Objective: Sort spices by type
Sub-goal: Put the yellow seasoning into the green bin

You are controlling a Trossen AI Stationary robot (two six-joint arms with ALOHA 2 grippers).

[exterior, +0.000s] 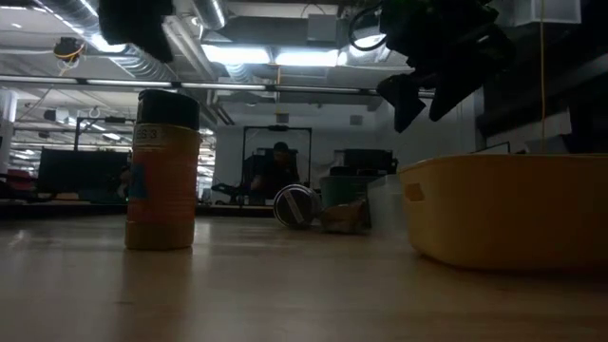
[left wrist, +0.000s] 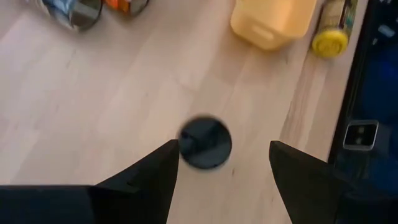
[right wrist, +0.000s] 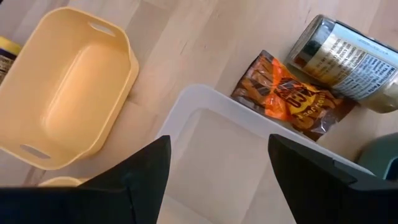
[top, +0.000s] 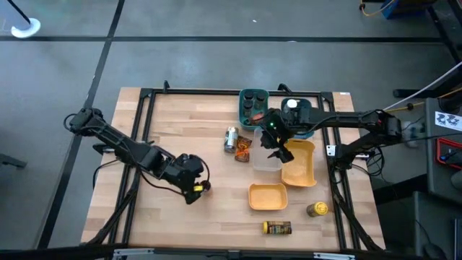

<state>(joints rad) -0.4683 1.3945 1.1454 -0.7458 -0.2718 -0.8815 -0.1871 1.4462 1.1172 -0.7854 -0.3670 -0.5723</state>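
A spice jar (exterior: 161, 171) with a dark lid (left wrist: 205, 142) and an orange label stands upright on the table's near left part. My left gripper (left wrist: 224, 155) hangs open above it, its fingers clear of the lid on either side. My right gripper (top: 278, 144) hovers open over a clear bin (right wrist: 217, 149), touching nothing. Beside that bin, an orange-brown packet (right wrist: 289, 93) and a jar (right wrist: 351, 62) lie on their sides on the wood. A yellow-lidded jar (top: 317, 209) and a lying jar (top: 276, 227) rest near the front edge.
Two teal bins (top: 253, 105) (top: 302, 119) at the far edge hold jars. Two yellow bins (top: 299, 165) (top: 267, 196) sit right of centre. The table's left half (top: 173, 130) is mostly bare wood. A black frame rail (top: 144, 115) runs round the table.
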